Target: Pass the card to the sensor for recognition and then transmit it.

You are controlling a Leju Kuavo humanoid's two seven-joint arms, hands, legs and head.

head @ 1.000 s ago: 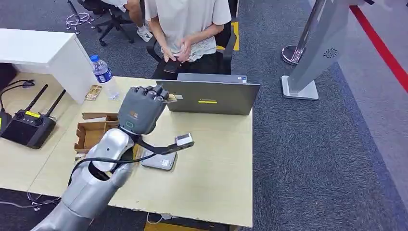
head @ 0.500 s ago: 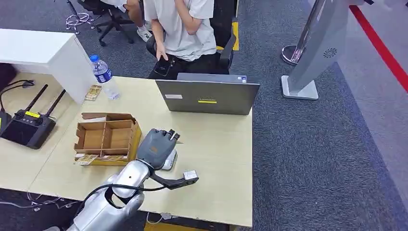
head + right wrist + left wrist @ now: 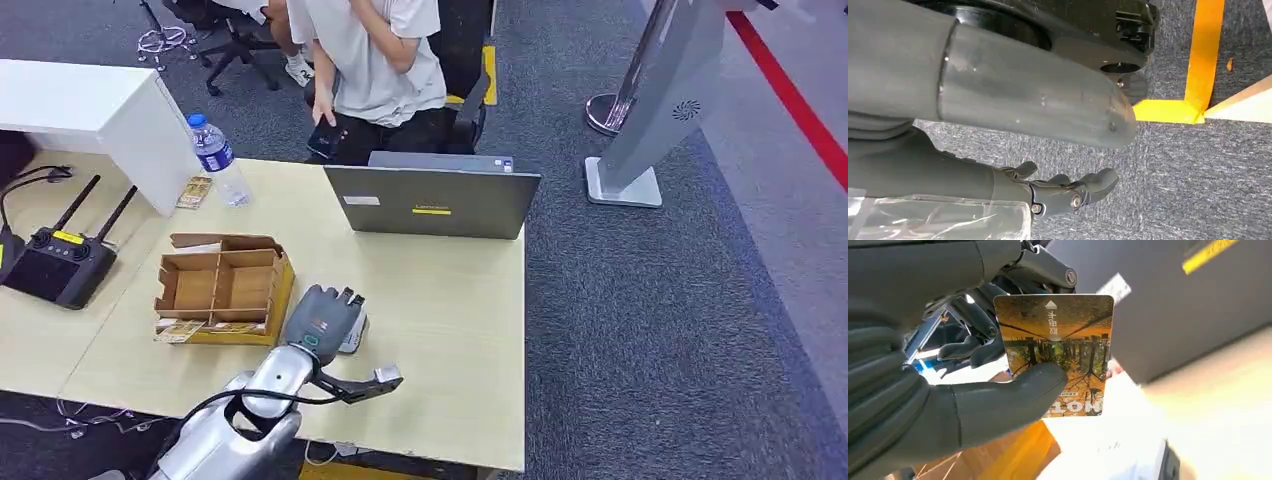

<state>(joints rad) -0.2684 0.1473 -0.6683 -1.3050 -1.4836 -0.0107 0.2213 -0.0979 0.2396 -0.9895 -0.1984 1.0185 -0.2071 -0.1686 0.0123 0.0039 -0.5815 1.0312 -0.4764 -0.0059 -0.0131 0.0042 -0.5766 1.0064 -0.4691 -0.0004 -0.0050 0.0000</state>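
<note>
- The left hand (image 3: 322,318) is seen in the lower centre-left of the head view, held low over the pale table (image 3: 450,330), just right of the cardboard box.
- A card (image 3: 1058,352), orange-brown with a printed scene of trees, is pinched in that hand; in the left wrist view the thick thumb (image 3: 1013,395) is pressed onto its face and the darker fingers (image 3: 973,320) are set behind it.
- The card is held upright at the centre of the left wrist view, in front of the dark laptop lid.
- A small grey sensor (image 3: 350,336) is partly seen under the left hand in the head view; whether the card touches it cannot be told.
- The right hand (image 3: 1058,192) is seen at the lower centre of the right wrist view, hanging over grey carpet with nothing in it and its fingers loosely apart.
- A partitioned cardboard box (image 3: 222,288) lies at left of centre in the head view.
- A grey laptop (image 3: 432,198) stands above centre, its lid facing the camera.
- A water bottle (image 3: 216,158) stands at upper left, and a black controller (image 3: 58,262) with antennas lies at the left edge.
- A seated person (image 3: 375,60) is seen at top centre, a dark phone (image 3: 326,138) in one hand.
</note>
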